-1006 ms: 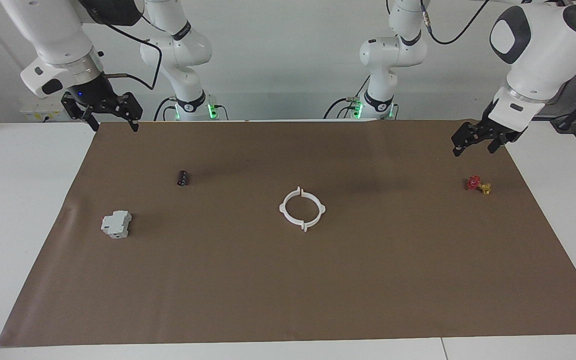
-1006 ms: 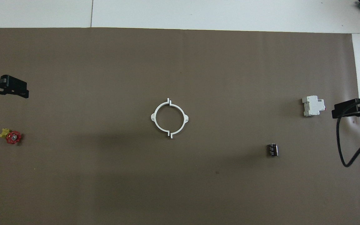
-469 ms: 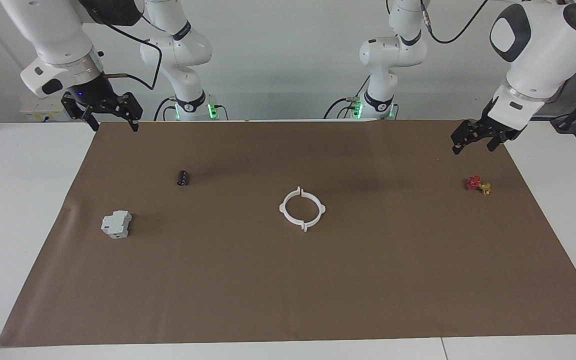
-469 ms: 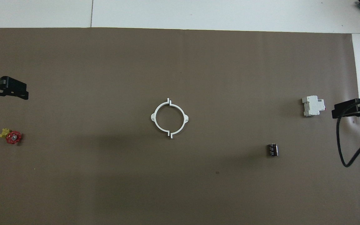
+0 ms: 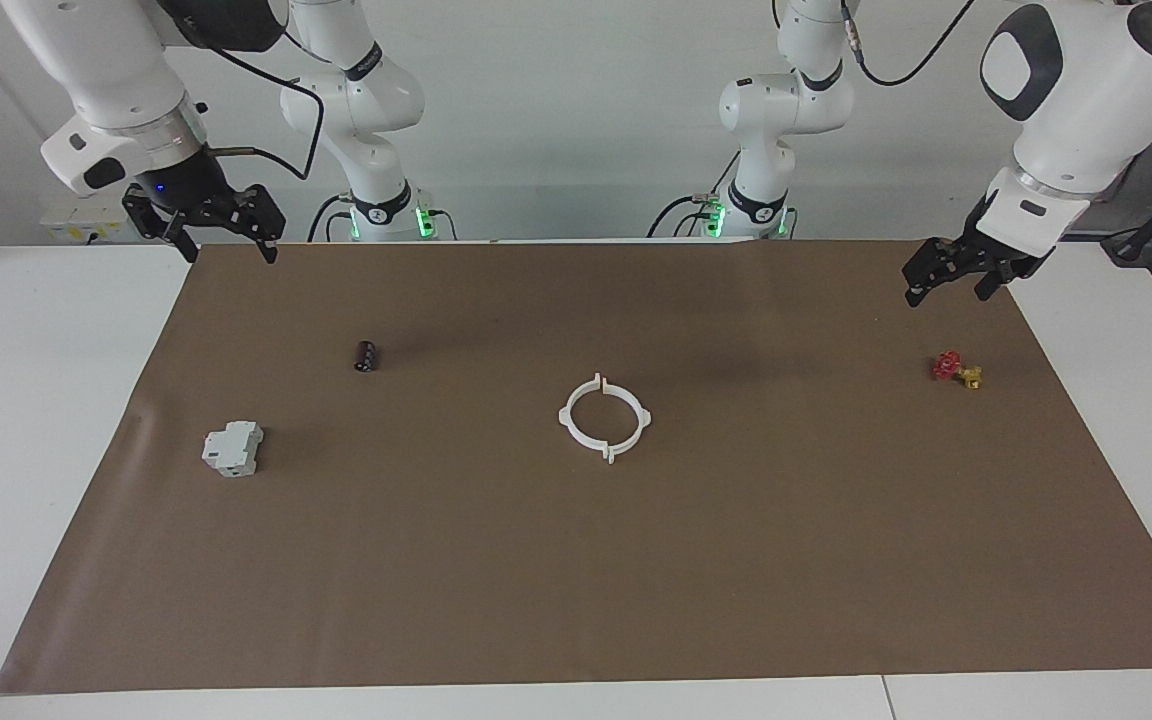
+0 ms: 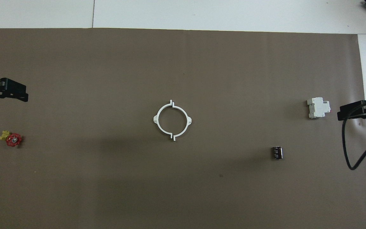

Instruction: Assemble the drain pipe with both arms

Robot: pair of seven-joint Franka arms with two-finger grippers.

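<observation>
A brown mat [image 5: 576, 560] covers most of the white table [image 5: 36, 420], and three small bystanders sit on it. Toward the right arm's end we have a grey-white blocky box [image 5: 233, 448] lying flat, and nearer to the robots than it, a small black cylinder [image 5: 365, 356] on its side. Well apart from both, over at the left arm's end, there's a little red and yellow valve-like piece [image 5: 957, 369], its red wheel beside the yellow body.
</observation>
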